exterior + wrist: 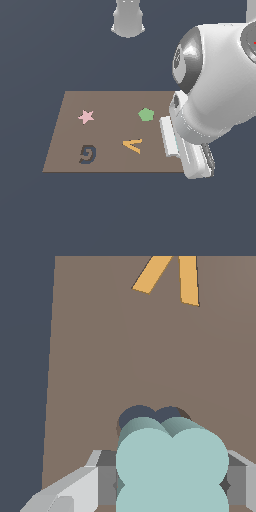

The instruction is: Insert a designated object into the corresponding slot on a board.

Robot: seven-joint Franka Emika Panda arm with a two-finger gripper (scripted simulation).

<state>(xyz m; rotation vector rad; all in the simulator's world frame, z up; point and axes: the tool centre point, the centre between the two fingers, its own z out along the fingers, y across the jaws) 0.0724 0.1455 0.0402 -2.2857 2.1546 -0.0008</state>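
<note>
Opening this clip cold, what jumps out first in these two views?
In the exterior view, the bulky white arm fills the exterior view's right, hiding that edge of the brown board. In the wrist view, the pale teal block dominates, held between the hand's fingers just over the dark lobed slot.

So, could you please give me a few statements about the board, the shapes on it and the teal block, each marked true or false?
1. The gripper holds the teal block between its fingers. True.
2. The teal block sits fully down in the slot. False: part of the dark slot shows just beyond the block, which is still held above it.
3. The pink star is near the board's edge at the exterior view's right. False: it is toward the left.
4. A green pentagon lies on the board. True.
5. The orange V shape is being gripped. False: it lies free on the board.
</note>
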